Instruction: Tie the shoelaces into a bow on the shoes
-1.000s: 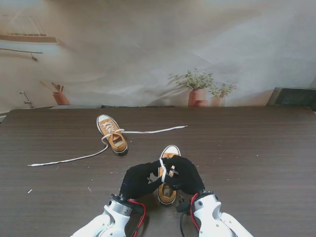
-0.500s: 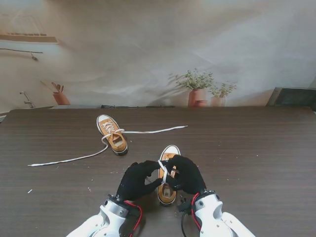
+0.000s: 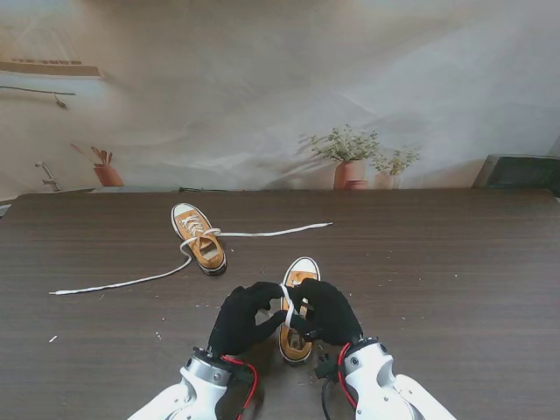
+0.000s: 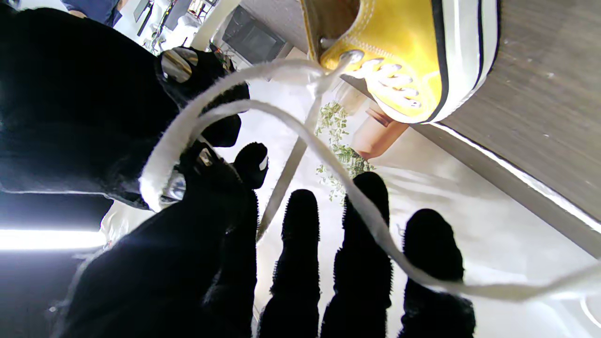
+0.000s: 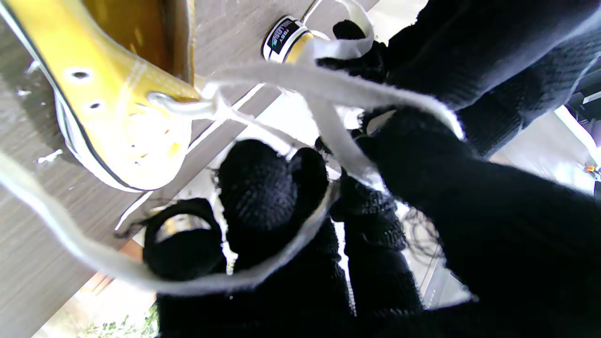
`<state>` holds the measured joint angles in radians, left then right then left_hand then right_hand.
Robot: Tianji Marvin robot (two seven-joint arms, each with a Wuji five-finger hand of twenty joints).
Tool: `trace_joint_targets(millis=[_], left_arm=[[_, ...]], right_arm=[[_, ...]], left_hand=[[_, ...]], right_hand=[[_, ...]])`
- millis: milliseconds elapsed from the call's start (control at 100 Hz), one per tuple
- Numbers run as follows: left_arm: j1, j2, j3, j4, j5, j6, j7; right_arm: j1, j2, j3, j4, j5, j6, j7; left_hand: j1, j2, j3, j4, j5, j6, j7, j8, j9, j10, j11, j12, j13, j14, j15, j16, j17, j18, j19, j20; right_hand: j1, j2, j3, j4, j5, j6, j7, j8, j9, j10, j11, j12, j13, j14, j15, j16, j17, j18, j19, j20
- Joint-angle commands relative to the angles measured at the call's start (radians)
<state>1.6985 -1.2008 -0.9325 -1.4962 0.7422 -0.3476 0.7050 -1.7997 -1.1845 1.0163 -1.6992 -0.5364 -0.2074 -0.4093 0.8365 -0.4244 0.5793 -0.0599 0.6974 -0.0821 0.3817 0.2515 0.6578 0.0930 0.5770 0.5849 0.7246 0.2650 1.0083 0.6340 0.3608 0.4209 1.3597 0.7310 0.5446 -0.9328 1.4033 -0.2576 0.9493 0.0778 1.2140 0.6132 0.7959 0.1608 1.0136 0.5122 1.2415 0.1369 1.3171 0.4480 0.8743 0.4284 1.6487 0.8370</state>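
- Near shoe (image 3: 296, 328): tan sneaker with white toe cap, on the table (image 3: 455, 289) just in front of me, toe pointing away; both hands meet over its eyelets.
- Lace of the near shoe (image 3: 288, 308): white, lifted off the tongue between the two hands; in the left wrist view it (image 4: 300, 126) curves from the top eyelet across the gloved fingers.
- Left hand (image 3: 243, 318): black-gloved, thumb and forefinger held apart at the white lace; other fingers (image 4: 300, 234) loosely spread, a strand draped over them.
- Right hand (image 3: 325, 310): black-gloved, curled shut around the lace (image 5: 338, 84), which wraps over its knuckles; the exact pinch point is hidden.
- Far shoe (image 3: 199, 237): same make, well apart to the left and farther from me, untied, its laces (image 3: 122, 282) trailing out to both sides.
- Risks, as judged: strand draped over the fingers may snag the glove knit and drag the loop open; an uneven pull could collapse the loop or tip the light shoe; slack may slip from the pinch.
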Motion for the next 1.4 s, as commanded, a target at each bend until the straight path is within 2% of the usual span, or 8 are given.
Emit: trace_joint_targets(millis=[0,200,420,870,1170,1280,1320,1390], left_arm=[[-0.001,-0.007,0.007,-0.011,-0.001,0.008,-0.009],[-0.015,-0.018,0.023,0.007,0.002,0.021,0.039],[-0.015,-0.022,0.025,0.009,-0.011,0.024,0.040],[0.033,0.006,-0.039,-0.028,-0.086,-0.007,-0.148],[0.036,-0.001,-0.039,-0.024,-0.123,-0.008,-0.160],[0.034,-0.002,-0.037,-0.020,-0.112,-0.010,-0.141],[0.034,-0.003,-0.038,-0.019,-0.115,-0.014,-0.142],[0.034,-0.004,-0.038,-0.018,-0.121,-0.020,-0.145]], right_arm=[[-0.001,0.005,-0.003,-0.004,0.001,-0.003,0.024],[-0.001,0.010,-0.009,-0.009,0.006,-0.011,0.049],[0.014,0.014,-0.025,0.001,0.001,-0.011,0.067],[0.022,0.007,-0.019,0.019,-0.024,0.021,0.021],[0.018,0.007,-0.016,0.018,-0.030,0.020,0.017],[0.017,0.007,-0.016,0.016,-0.030,0.018,0.018],[0.017,0.008,-0.015,0.016,-0.030,0.018,0.019],[0.016,0.008,-0.016,0.015,-0.029,0.018,0.020]], left_hand=[[0.043,-0.044,-0.003,-0.031,0.039,-0.091,0.043,0.028,0.001,-0.016,0.019,0.024,-0.014,-0.023,-0.002,0.031,-0.005,0.021,0.004,0.018],[0.156,-0.063,-0.160,-0.013,0.076,-0.116,0.296,0.039,0.070,-0.009,0.000,0.168,0.021,-0.023,0.034,0.024,0.024,0.023,0.025,0.024],[0.133,-0.010,-0.186,-0.023,0.065,-0.136,0.554,0.126,0.070,-0.009,0.014,0.177,0.021,-0.019,0.042,0.019,0.027,0.026,0.027,0.024],[0.338,0.229,-0.509,0.026,-0.147,0.029,0.594,0.477,-0.103,-0.004,-0.017,0.198,-0.132,-0.026,-0.066,0.041,-0.136,-0.005,-0.064,0.036],[0.373,0.255,-0.558,0.038,-0.212,0.026,0.603,0.497,-0.124,0.006,-0.023,0.225,-0.159,-0.016,-0.084,0.044,-0.173,-0.007,-0.079,0.045],[0.279,0.159,-0.514,0.050,-0.241,-0.003,0.371,0.241,-0.157,-0.013,-0.011,0.045,-0.161,-0.031,-0.090,0.042,-0.172,-0.023,-0.083,0.048],[0.111,0.083,-0.249,-0.005,-0.230,0.004,0.317,0.230,-0.157,-0.011,-0.008,0.037,-0.161,-0.033,-0.091,0.043,-0.171,-0.025,-0.081,0.046],[0.003,0.016,-0.075,-0.028,-0.211,-0.007,0.296,0.215,-0.154,-0.014,-0.008,0.038,-0.160,-0.039,-0.092,0.043,-0.170,-0.029,-0.081,0.045]], right_hand=[[0.007,-0.019,0.051,0.048,0.017,-0.029,-0.014,0.021,0.023,-0.027,-0.013,0.006,0.037,-0.002,-0.006,-0.002,0.013,0.006,0.019,-0.012],[0.007,-0.019,0.050,0.049,0.018,-0.029,-0.016,0.023,0.023,-0.028,-0.017,0.009,0.037,-0.002,-0.005,-0.003,0.013,0.006,0.019,-0.012],[0.003,-0.014,0.046,0.050,0.016,-0.039,-0.020,0.024,0.021,-0.033,-0.022,0.011,0.030,-0.002,-0.008,-0.005,0.005,0.004,0.015,-0.014],[0.000,0.001,0.026,0.050,0.020,-0.068,-0.036,0.024,0.030,-0.032,-0.031,0.014,0.020,0.007,-0.021,-0.007,-0.013,0.012,-0.002,-0.016],[0.000,0.001,0.025,0.051,0.024,-0.065,-0.038,0.024,0.033,-0.031,-0.034,0.016,0.021,0.010,-0.023,-0.007,-0.011,0.014,-0.003,-0.015],[0.000,0.002,0.024,0.051,0.023,-0.066,-0.039,0.024,0.034,-0.031,-0.035,0.016,0.022,0.011,-0.024,-0.007,-0.011,0.015,-0.003,-0.015],[0.000,0.003,0.024,0.052,0.023,-0.068,-0.039,0.024,0.035,-0.030,-0.035,0.017,0.023,0.010,-0.025,-0.008,-0.010,0.015,-0.003,-0.015],[0.001,0.003,0.023,0.052,0.023,-0.067,-0.040,0.023,0.036,-0.031,-0.035,0.017,0.023,0.012,-0.025,-0.008,-0.010,0.015,-0.003,-0.015]])
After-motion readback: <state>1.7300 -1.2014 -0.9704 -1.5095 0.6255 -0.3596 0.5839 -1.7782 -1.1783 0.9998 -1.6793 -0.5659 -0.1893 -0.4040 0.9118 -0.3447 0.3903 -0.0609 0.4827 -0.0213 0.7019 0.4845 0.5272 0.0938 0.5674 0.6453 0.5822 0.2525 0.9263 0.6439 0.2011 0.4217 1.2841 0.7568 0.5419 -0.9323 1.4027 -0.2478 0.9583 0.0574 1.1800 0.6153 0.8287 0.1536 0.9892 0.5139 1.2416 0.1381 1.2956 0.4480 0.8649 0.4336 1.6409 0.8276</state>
